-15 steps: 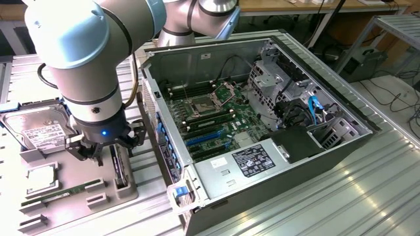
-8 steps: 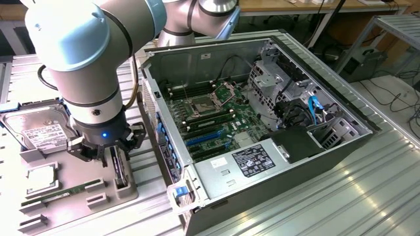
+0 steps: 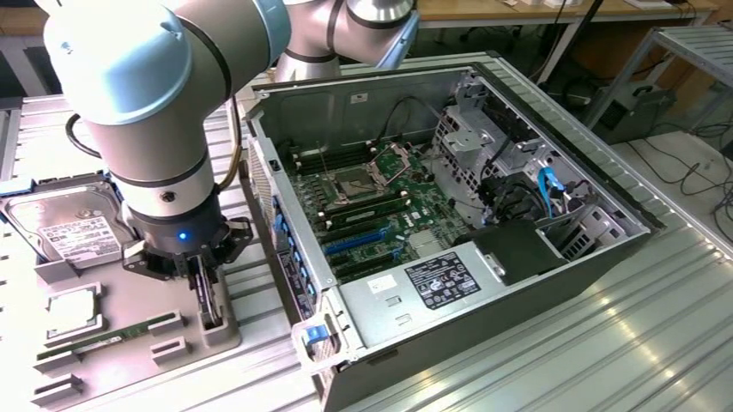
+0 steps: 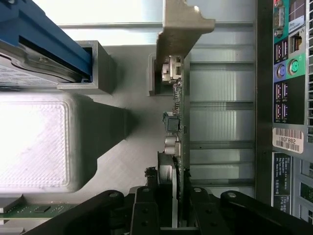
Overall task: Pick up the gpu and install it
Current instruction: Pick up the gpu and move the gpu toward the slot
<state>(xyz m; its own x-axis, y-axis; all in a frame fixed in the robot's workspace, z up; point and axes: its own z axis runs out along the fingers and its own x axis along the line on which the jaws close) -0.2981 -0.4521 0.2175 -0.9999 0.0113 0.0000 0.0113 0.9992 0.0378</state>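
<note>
Exterior view: arm (image 3: 149, 129) reaches down at lower left. The gpu (image 3: 211, 309) stands on edge in a holder (image 3: 225, 336) directly beneath it, outside the case (image 3: 458, 215).
Wrist view: the gpu's long axis runs straight away from the fingers (image 4: 146, 208), which appear clamped on its near end.

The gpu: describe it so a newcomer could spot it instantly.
At the exterior view's left of the open grey computer case sits a grey parts tray. Under the gripper, the gpu is a thin green circuit card with a silvery bracket. Like the silver hard drive and green RAM stick, it stands on edge.
</note>
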